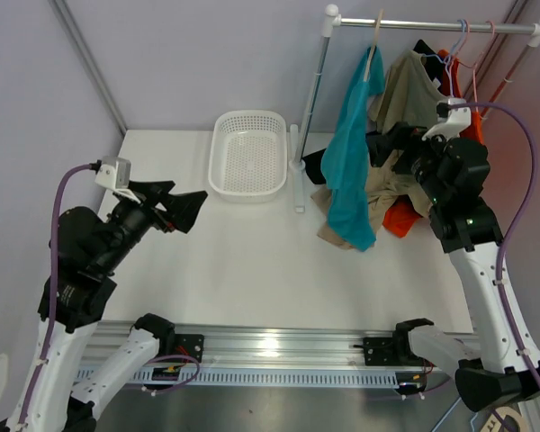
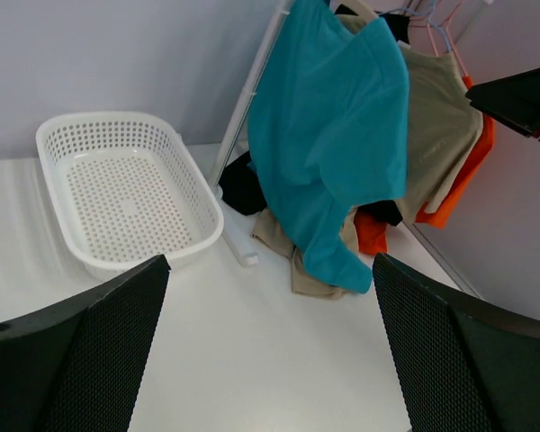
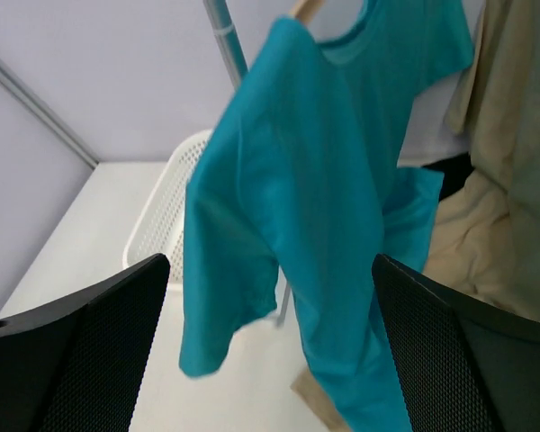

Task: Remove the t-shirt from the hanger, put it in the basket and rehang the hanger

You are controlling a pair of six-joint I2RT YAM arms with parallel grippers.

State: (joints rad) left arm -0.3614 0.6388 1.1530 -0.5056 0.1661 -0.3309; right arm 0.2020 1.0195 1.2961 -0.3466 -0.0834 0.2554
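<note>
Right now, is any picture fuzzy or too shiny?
Right wrist view: the blue t-shirt looks soft and a bit blurry. Left wrist view: the white basket looks sharp, holes and all. Top view: a bright glare sits on the metal rail.

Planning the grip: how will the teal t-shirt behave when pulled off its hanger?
Probably floppy: the teal t-shirt hangs in loose folds, so it should bunch wherever pinched. Likely light: thin cloth. It may snag, since its collar sits on the hanger.
</note>
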